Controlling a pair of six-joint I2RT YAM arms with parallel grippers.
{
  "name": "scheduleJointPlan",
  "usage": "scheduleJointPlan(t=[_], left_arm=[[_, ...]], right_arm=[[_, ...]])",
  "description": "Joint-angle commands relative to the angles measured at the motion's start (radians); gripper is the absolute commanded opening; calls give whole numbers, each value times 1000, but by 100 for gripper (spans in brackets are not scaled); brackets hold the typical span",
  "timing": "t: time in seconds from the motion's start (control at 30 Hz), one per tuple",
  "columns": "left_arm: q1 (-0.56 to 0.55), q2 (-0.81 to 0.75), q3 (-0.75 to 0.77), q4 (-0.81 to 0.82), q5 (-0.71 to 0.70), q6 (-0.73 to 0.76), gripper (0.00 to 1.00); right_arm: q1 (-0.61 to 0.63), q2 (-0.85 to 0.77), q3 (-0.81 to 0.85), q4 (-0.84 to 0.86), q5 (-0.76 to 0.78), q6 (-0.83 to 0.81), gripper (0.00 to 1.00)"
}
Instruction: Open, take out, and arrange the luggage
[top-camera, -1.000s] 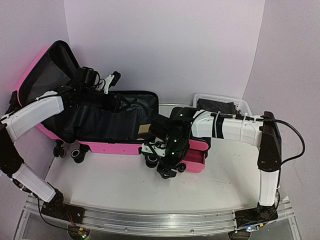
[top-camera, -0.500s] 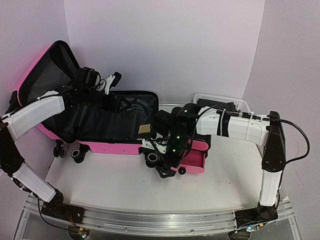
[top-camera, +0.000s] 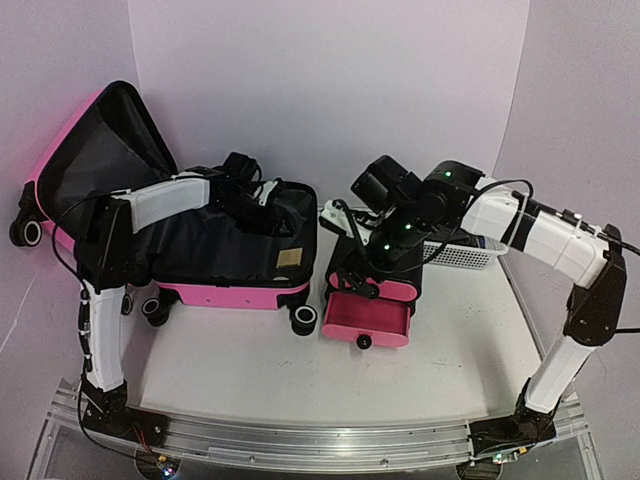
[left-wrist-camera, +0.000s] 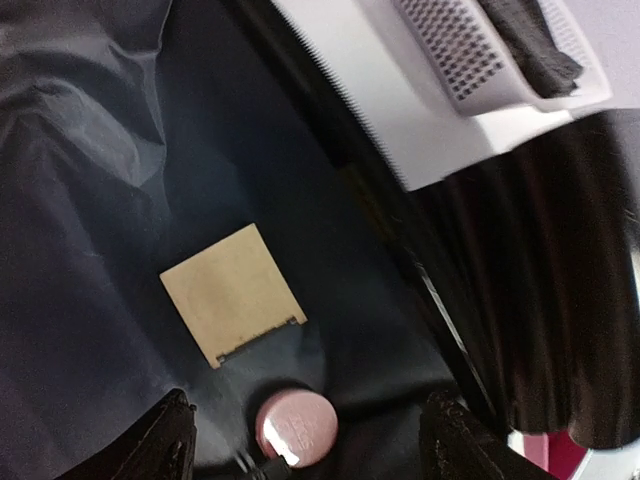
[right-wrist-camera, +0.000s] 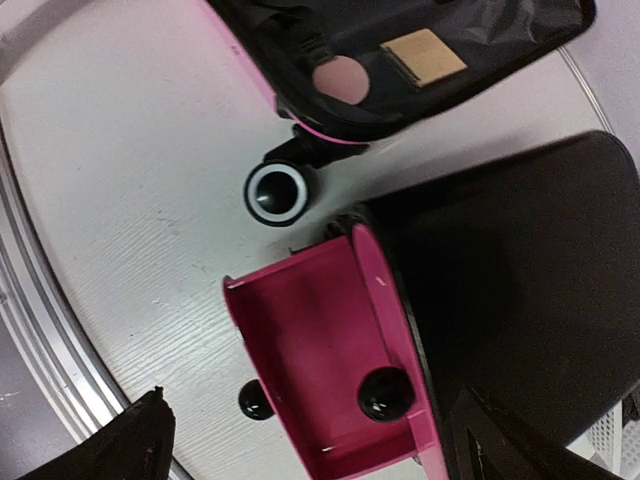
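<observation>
The hot-pink luggage lies open at the left, its lid leaning up and its black lining showing. A tan square patch and a small round pink disc lie on the lining. My left gripper hangs open over the right end of the lining, and the disc lies below its fingers, untouched. My right gripper is open and empty above the small black cabinet. It looks down into the pulled-out pink drawer.
The drawer juts toward the near edge and has a black knob. A suitcase wheel stands just left of it. A white mesh basket with dark cloth inside sits behind the cabinet at the back right.
My right arm has risen and pulled back from the drawer's front to above the cabinet, opening wider. My left gripper has moved right, to over the lining's right end.
</observation>
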Motion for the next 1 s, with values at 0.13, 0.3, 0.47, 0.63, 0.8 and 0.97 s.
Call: scheduleJointPlan(t=[0.13,0.3,0.47,0.63,0.8,0.97], left_arm=[[-18,234,276,-106,-15,-146,79],[-76,307,338,-114,-226,-140,84],[-119,369,388,-114,-435,-118,85],[-124,411,426,-115,-484,-119,79],[-124,435,448,-116,-501,-103,75],[-123,436,443,-120,-529,-78,69]], right_arm=[[-44,-78,-98,55,32,50,98],[-47,-85,-116,56,36,47,98],[-48,-88,-122,60,27,43,98],[-48,-97,-130,61,14,50,98],[-49,-104,-138,65,13,58,98],[-49,-102,-134,71,8,62,98]])
